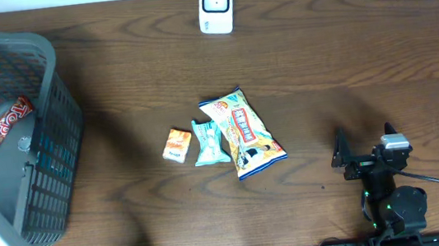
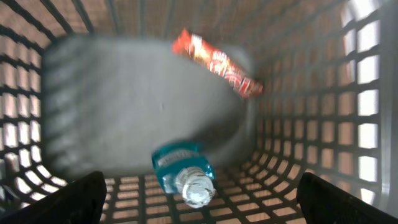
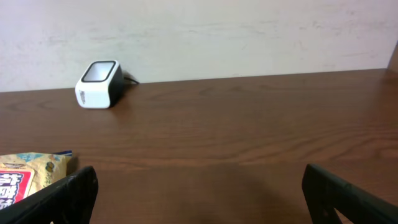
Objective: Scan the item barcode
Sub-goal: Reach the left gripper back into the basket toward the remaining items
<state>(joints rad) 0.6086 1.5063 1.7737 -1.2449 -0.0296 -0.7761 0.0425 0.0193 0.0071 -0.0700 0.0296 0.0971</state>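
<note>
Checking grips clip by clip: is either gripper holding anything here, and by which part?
Nothing is held. The left gripper is open and empty over the basket; the right gripper is open and empty above the table.

A shop checkout is being suggested by a barcode scanner (image 1: 216, 6) top centre, basket (image 1: 56, 154) left, snack packets (image 1: 247, 134) mid-frame.

Snack bag (image 3: 28, 177) cropped by the right-wrist edge (print partly lost); basket (image 1: 53, 150) cut off overhead
</note>
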